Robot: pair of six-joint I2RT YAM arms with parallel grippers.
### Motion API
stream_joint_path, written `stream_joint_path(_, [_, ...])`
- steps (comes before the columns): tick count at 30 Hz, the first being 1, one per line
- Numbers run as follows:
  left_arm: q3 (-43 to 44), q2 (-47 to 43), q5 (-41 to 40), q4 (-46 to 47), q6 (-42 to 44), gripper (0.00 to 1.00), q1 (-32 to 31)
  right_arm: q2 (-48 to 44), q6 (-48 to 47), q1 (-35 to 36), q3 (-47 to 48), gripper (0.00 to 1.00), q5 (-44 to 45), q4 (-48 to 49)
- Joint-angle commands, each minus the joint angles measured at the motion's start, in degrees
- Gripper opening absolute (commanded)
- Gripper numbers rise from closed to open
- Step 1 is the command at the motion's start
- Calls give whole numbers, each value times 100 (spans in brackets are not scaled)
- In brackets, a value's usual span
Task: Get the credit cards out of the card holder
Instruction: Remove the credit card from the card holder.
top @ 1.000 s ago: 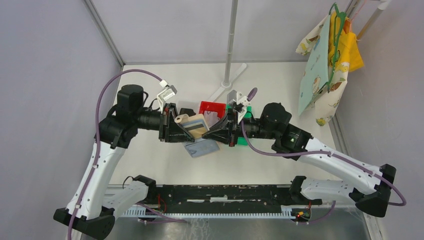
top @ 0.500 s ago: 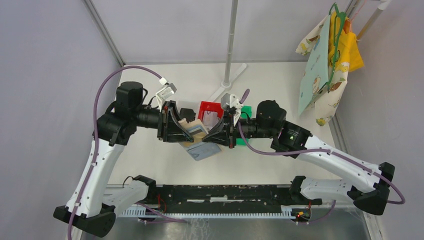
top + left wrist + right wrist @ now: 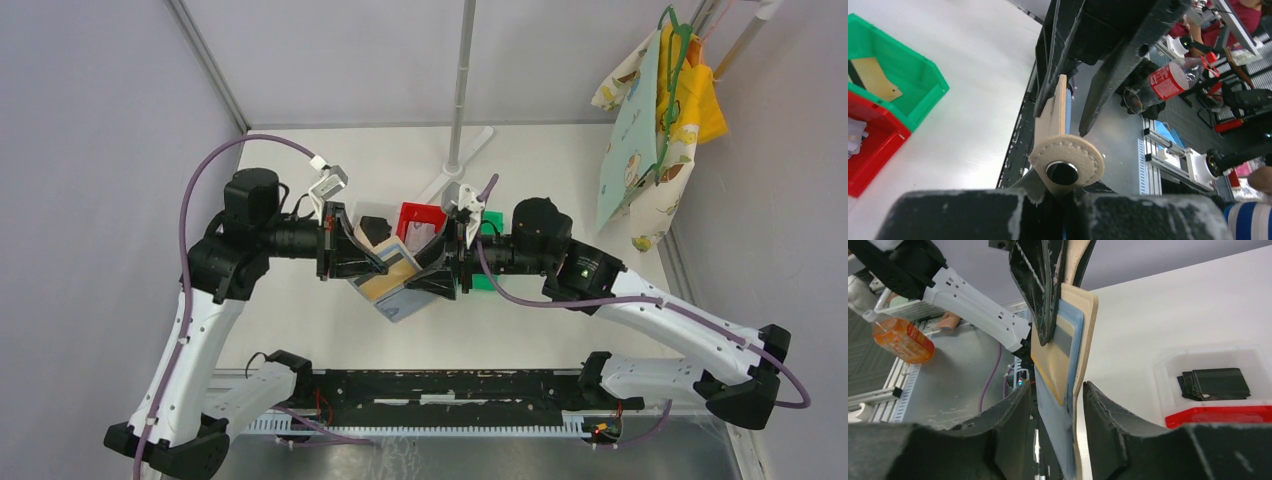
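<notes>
The tan card holder hangs in the air between my two grippers. My left gripper is shut on its flap end, and the snap-button flap sticks up just past the jaws. Credit cards stick out of the blue inner pocket: a gold one and a silvery one. My right gripper is open, its fingers standing on either side of the cards and the holder's edge with gaps showing. Seen from above, the silvery card hangs low beside the right gripper.
A red bin and a green bin stand behind the grippers. The green bin holds a gold card. A black boxy object sits by the red bin. A pole base stands farther back; cloths hang far right.
My left gripper has closed on the card holder and my right gripper has opened around it. The holder has tilted and sunk lower, and both grippers have barely moved.
</notes>
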Motion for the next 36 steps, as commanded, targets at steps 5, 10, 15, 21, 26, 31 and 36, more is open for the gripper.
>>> stream_joint_path(5, [-306, -22, -811, 559, -853, 2, 13, -623, 852, -574, 311, 70, 1435, 94])
stream_joint_path(10, [-157, 103, -829, 917, -1258, 2, 139, -1306, 2273, -636, -1108, 70, 1082, 1989])
stream_joint_path(15, [-242, 175, -765, 1626, -2101, 2, 344, -1159, 3759, -626, -2434, 67, 669, 4061])
stream_joint_path(21, [-434, 191, -717, 2404, -2867, 2, 395, -468, 4474, -588, -2627, 65, 510, 5313])
stream_joint_path(26, [-456, 214, -703, 2733, -3166, 2, 404, 58, 4802, -588, -2580, 59, 473, 5993])
stream_joint_path(31, [-596, 212, -652, 2931, -3317, 2, 405, 495, 5173, -580, -2527, 54, 427, 6712])
stream_joint_path(36, [-657, 205, -552, 2981, -3367, 2, 404, 678, 5216, -579, -2387, 48, 435, 6897])
